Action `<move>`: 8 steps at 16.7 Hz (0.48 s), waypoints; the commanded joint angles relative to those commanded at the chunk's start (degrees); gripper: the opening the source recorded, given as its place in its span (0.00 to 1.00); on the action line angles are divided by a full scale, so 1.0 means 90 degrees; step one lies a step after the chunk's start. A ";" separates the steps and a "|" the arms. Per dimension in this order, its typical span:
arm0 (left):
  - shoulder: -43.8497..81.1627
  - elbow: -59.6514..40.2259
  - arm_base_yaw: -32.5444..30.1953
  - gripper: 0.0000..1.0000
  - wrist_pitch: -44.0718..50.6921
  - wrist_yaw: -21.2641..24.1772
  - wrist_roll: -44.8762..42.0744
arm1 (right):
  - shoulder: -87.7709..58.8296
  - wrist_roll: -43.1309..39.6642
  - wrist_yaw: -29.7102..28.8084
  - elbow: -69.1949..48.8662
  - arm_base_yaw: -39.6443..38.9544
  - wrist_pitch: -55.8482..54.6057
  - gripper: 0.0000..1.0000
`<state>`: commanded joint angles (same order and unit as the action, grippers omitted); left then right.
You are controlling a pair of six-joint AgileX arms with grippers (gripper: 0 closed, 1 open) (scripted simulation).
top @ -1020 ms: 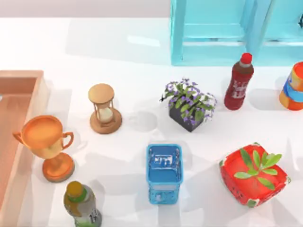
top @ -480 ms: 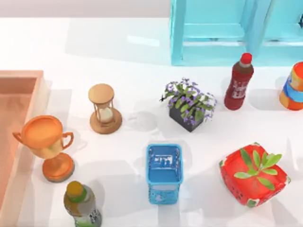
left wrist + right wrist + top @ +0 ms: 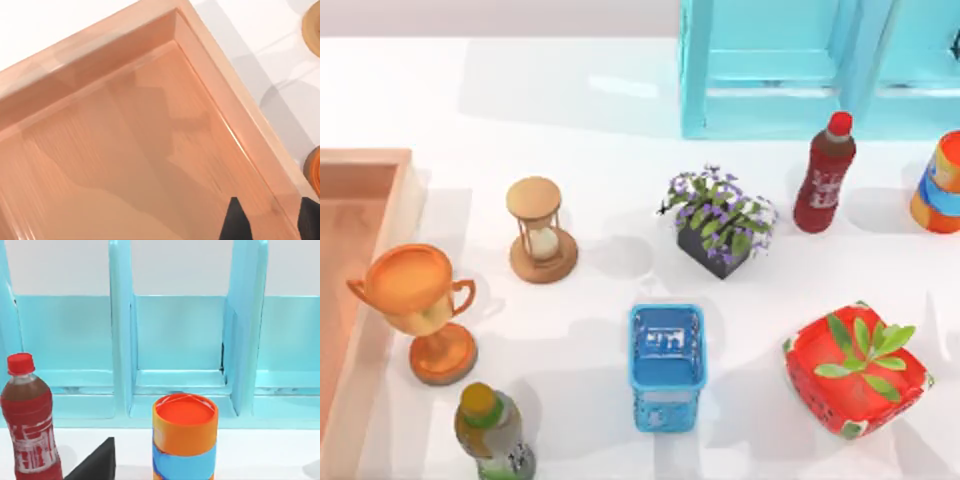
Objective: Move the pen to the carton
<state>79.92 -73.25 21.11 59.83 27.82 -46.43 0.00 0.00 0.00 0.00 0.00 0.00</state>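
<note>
Orange-brown cardboard walls of the carton (image 3: pixel 382 205) run along the table's left edge, beside the trophy (image 3: pixel 417 305) and hourglass (image 3: pixel 539 230); I cannot tell where the pen is. Over the carton's bare floor (image 3: pixel 125 165) hangs the left gripper (image 3: pixel 270 220), its dark fingertips (image 3: pixel 234 220) apart and gripping nothing. Whether the right gripper's fingers are apart or together, I cannot tell; one dark fingertip (image 3: pixel 95 462) faces the red-capped bottle (image 3: pixel 29 420) and orange can (image 3: pixel 184 437).

Bright, even light floods the white worktop (image 3: pixel 580 120), which glares near the teal shelf (image 3: pixel 770 70). Soft grey shadows fall beside the hourglass (image 3: pixel 538 230) and trophy (image 3: pixel 420 310). Layered shadows cross the carton (image 3: pixel 125 150) floor.
</note>
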 joint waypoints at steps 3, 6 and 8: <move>0.0033 0.0544 -0.0101 0.00 -0.0630 -0.0046 0.0113 | 0.0000 0.0000 0.0000 0.0000 0.0000 0.0000 1.00; 0.0054 0.0789 -0.0145 0.00 -0.0905 -0.0070 0.0163 | 0.0000 0.0000 0.0000 0.0000 0.0000 0.0000 1.00; 0.0054 0.0789 -0.0145 0.00 -0.0905 -0.0070 0.0163 | 0.0000 0.0000 0.0000 0.0000 0.0000 0.0000 1.00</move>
<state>80.41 -66.15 19.80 51.68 27.19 -44.96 0.00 0.00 0.00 0.00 0.00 0.00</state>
